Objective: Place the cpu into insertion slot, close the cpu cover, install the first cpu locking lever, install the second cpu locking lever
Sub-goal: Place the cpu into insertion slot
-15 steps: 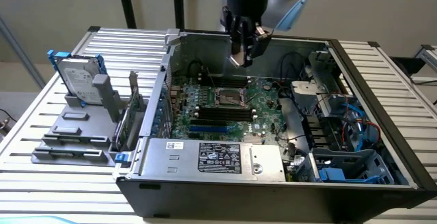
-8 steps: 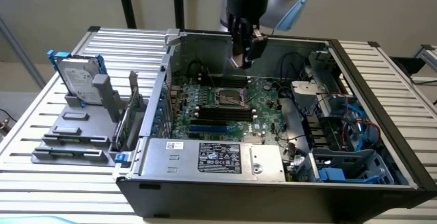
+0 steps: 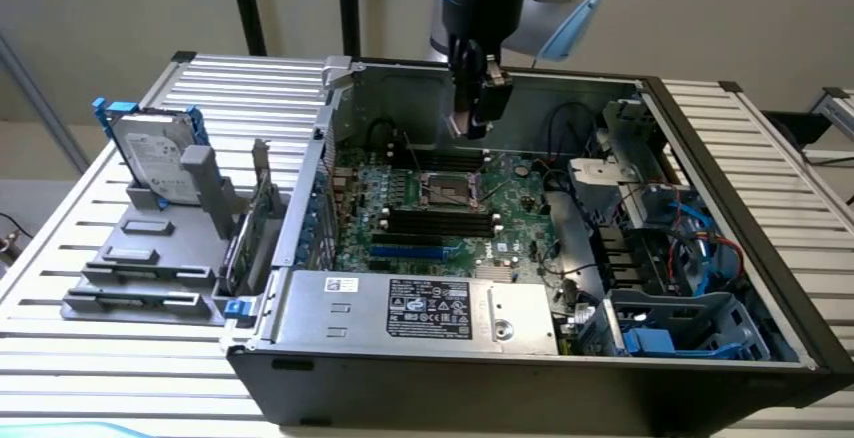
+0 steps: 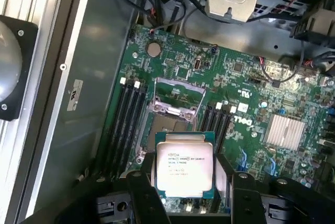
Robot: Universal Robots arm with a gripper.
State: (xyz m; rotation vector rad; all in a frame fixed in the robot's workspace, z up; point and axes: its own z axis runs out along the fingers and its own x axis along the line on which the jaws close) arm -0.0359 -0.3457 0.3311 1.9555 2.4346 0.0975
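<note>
My gripper [image 4: 187,185] is shut on the cpu [image 4: 185,164], a pale silver square chip with printed text, held flat between the black fingers [image 4: 140,190]. In the exterior view the gripper [image 3: 471,126] hangs inside the open computer case, a little above and behind the insertion slot [image 3: 450,189]. In the wrist view the insertion slot [image 4: 168,125] lies just beyond the chip, which hides part of it. The cpu cover [image 4: 179,94], a silvery frame with a central window, is swung open on the slot's far side.
Black memory slots [image 4: 125,124] flank the socket on both sides. A heatsink [image 4: 285,130] and cables sit nearby. The case wall [image 3: 324,188] rises at the exterior view's back, the power supply [image 3: 420,308] in front. A hard drive [image 3: 150,163] stands outside on a grey rack.
</note>
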